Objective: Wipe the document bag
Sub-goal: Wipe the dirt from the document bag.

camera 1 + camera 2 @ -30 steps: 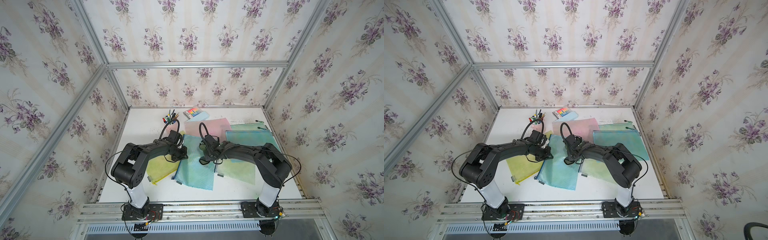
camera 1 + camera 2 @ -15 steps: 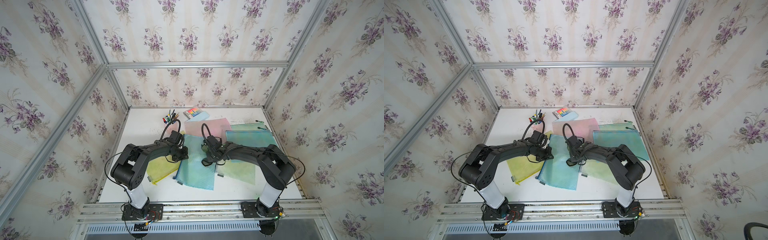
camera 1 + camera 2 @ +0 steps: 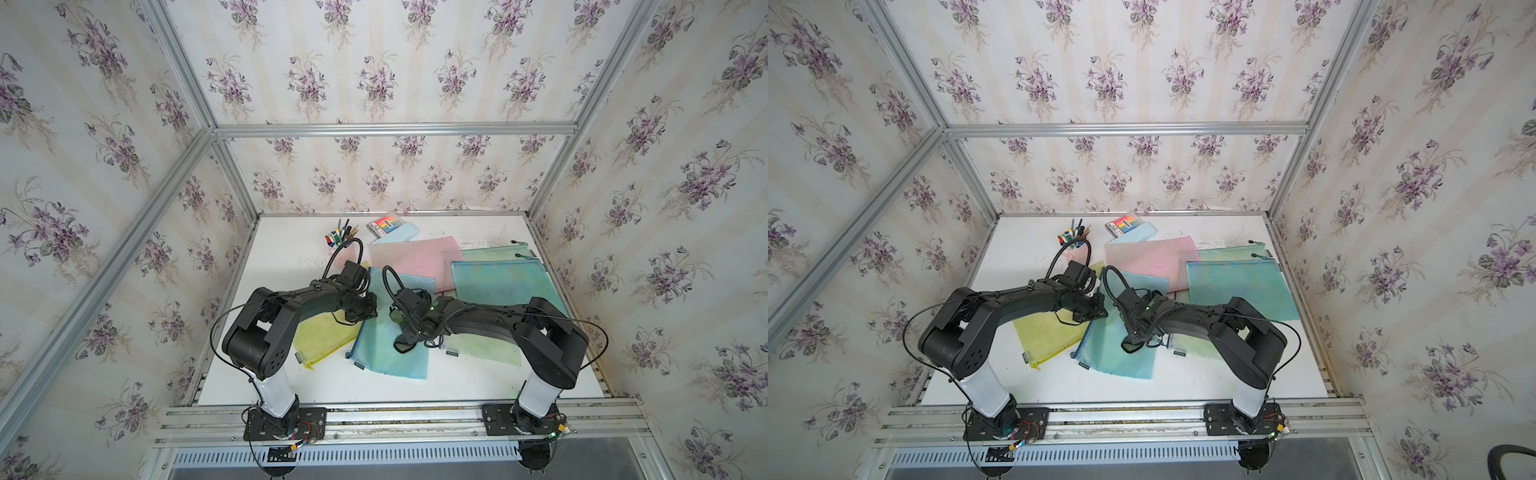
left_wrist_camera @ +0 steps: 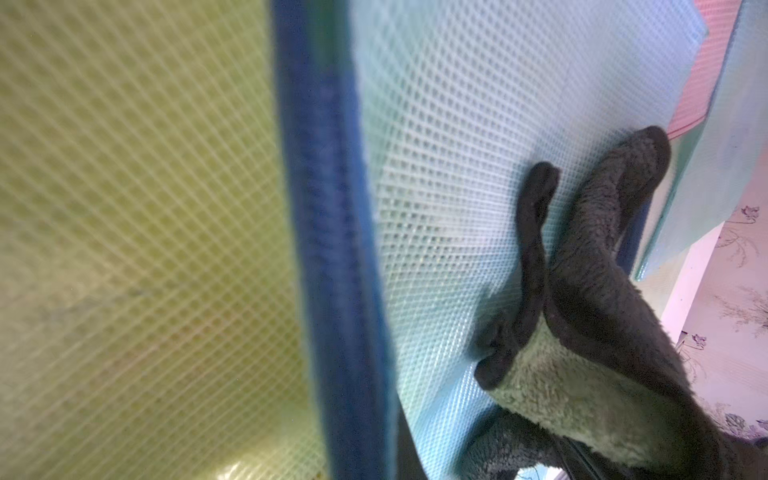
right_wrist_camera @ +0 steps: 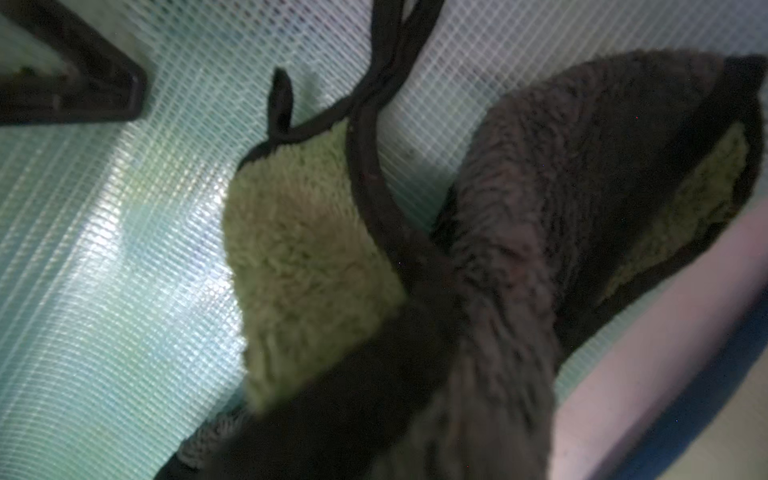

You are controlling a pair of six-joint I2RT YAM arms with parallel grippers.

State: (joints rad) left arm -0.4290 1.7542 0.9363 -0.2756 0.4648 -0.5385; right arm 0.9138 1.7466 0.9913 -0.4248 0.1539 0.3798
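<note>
As a top view shows, the blue document bag (image 3: pixel 386 357) is laid mid-table, the left gripper (image 3: pixel 367 311) closed at its edge, the right gripper (image 3: pixel 401 330) clamped on a cloth (image 3: pixel 402 345). In the left, then the right wrist view, the cloth (image 4: pixel 602 332) is seen on it.

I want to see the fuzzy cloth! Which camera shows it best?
Right wrist view: the cloth looks huge, green fluff and dark edging clear. Left wrist view shows it smaller; both top views, just a dark lump.
</note>
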